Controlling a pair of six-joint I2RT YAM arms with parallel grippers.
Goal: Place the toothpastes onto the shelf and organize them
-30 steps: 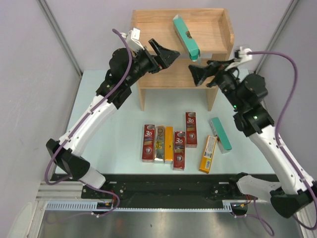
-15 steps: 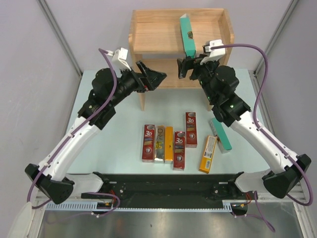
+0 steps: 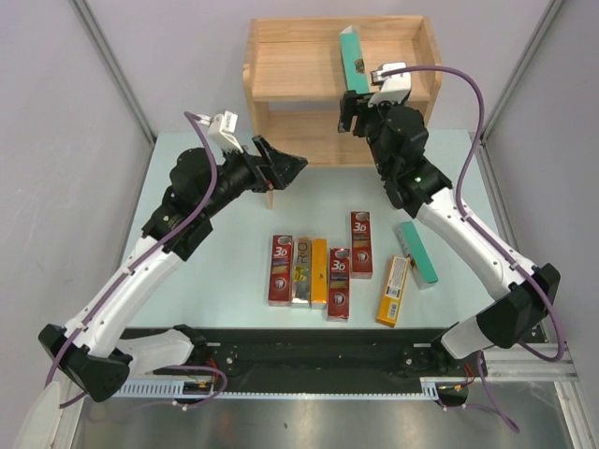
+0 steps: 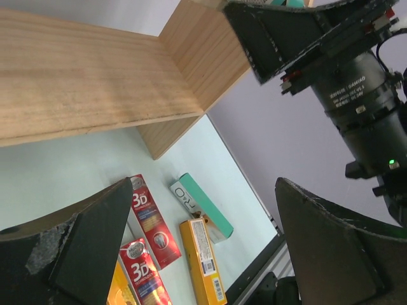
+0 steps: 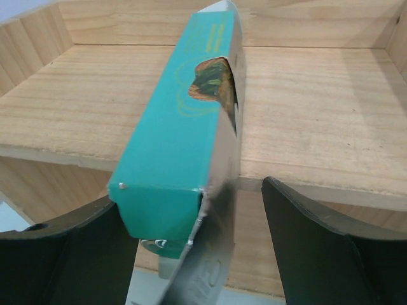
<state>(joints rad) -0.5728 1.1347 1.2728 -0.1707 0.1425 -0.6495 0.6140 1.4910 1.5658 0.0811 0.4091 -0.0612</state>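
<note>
The wooden shelf point(image 3: 281, 70) stands at the back of the table. A teal-green toothpaste carton point(image 3: 353, 58) lies front to back on its top tier, its near end overhanging the front edge. My right gripper point(image 3: 355, 106) is open around that near end point(image 5: 184, 146); the carton rests by the left finger, and the right finger point(image 5: 318, 241) stands apart. My left gripper point(image 3: 292, 166) is open and empty, in the air in front of the shelf's left leg. On the table lie red 3D cartons point(image 3: 280, 269) point(image 3: 360, 244), a silver one point(image 3: 301, 271), orange ones point(image 3: 319, 272) point(image 3: 394, 291) and a second teal one point(image 3: 416, 253).
The left wrist view looks under the shelf's tier point(image 4: 95, 76) at a red carton point(image 4: 149, 213), the teal carton point(image 4: 202, 206) and an orange carton point(image 4: 202, 260), with the right arm point(image 4: 356, 76) close by at the upper right. The black rail point(image 3: 318, 351) runs along the near edge.
My right gripper shifted a little left at the carton's near end. The carton turned from a diagonal to nearly straight. My left arm drew back toward the near left.
</note>
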